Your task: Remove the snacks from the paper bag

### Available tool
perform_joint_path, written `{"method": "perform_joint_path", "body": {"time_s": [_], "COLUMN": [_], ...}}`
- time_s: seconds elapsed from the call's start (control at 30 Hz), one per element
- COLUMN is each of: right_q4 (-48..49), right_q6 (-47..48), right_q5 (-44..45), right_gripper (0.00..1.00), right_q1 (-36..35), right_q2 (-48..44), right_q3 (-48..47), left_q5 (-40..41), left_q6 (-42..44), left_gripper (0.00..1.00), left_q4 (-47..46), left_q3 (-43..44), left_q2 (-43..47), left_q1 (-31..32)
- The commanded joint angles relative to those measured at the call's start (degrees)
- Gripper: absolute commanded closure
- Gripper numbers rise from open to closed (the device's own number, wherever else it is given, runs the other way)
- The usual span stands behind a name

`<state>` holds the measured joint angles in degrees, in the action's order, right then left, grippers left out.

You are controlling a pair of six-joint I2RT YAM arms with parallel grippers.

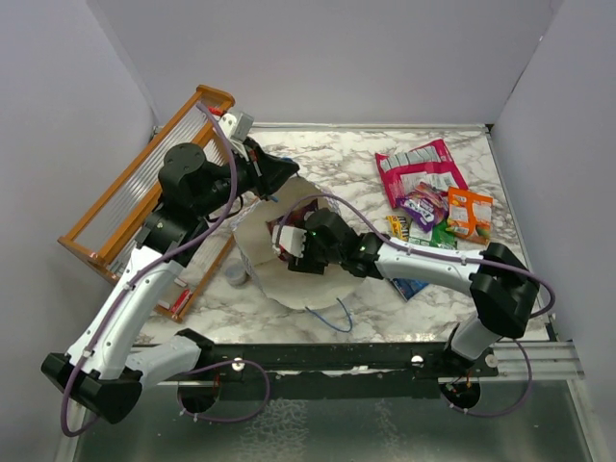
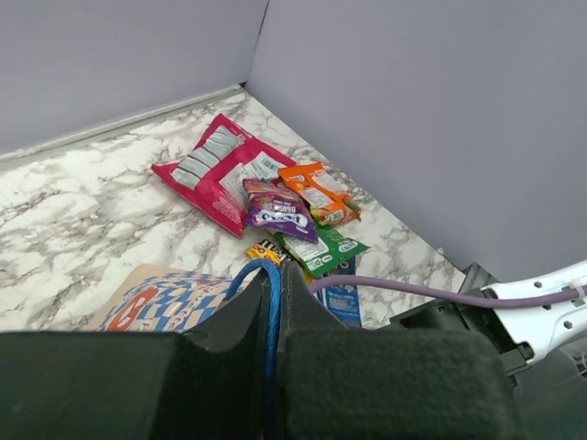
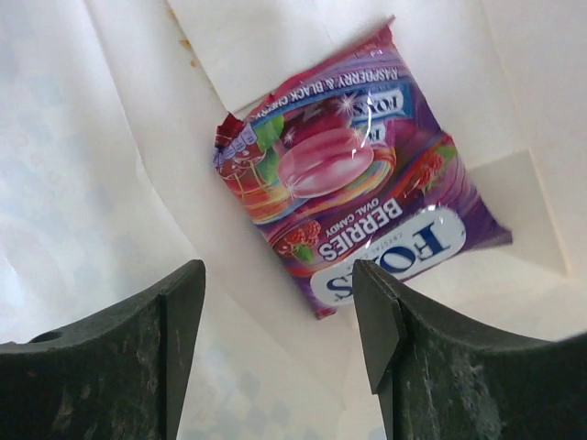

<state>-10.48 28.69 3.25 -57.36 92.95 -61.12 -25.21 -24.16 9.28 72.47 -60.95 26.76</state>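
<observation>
- My left end effector (image 2: pixel 275 280) is clenched on the bag's blue string handle (image 2: pixel 269 307), with the string pinched between its two fingers.
- The bag (image 1: pixel 289 284) lies on its side on the marble table (image 1: pixel 337 159). In the left wrist view its checkered outside sits just below and to the left of the end effector.
- My right end effector (image 3: pixel 277 293) is released, its fingers (image 3: pixel 174 312) spread wide, and it reaches into the bag.
- Straight ahead of it, framed between the fingers, a glossy berry candy packet (image 3: pixel 348 197) lies flat on the cream paper. Neither finger touches it.
- Ahead of the left end effector, out on the table, is a cluster of snacks. The pink pouch (image 2: pixel 215 170) is farthest, and a purple packet (image 2: pixel 275 206) and an orange packet (image 2: pixel 316 192) overlap its near edge.
- A green packet (image 2: pixel 321 249), a yellow bar (image 2: pixel 264 249) and a blue packet (image 2: pixel 341 298) lie closer to that end effector.
- A wooden rack (image 1: pixel 214 97) stands left of the left arm, and a small cup (image 1: pixel 236 277) sits just beside the bag.
</observation>
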Motion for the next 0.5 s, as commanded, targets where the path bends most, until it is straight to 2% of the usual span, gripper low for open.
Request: {"method": "perform_joint_path", "body": {"time_s": [0.0, 0.17, 0.33, 0.47], "right_q4": [1.3, 0.5, 2.3, 4.0], "right_q6": [15.1, 19.5, 23.6, 23.2], "right_q5": [-6.7, -6.4, 2.9, 7.5], "right_gripper": [0.34, 0.28, 0.24, 0.18], "right_q1": [0.0, -0.5, -2.2, -2.2], "right_q2": [-1.0, 1.8, 7.4, 10.1], "right_q3": [-0.6, -2.8, -4.8, -5.9], "left_q5": [-2.3, -5.8, -9.7, -11.1], "left_q6": [2.9, 2.2, 2.3, 2.3], "left_gripper": [1.0, 1.0, 1.0, 1.0], "left_q4": [-3.4, -7.6, -10.8, -12.9], "left_q3": [0.2, -2.1, -2.8, -3.5], "left_q2": [2.5, 2.7, 2.6, 3.1], "left_q1": [0.0, 0.0, 0.0, 0.0]}}
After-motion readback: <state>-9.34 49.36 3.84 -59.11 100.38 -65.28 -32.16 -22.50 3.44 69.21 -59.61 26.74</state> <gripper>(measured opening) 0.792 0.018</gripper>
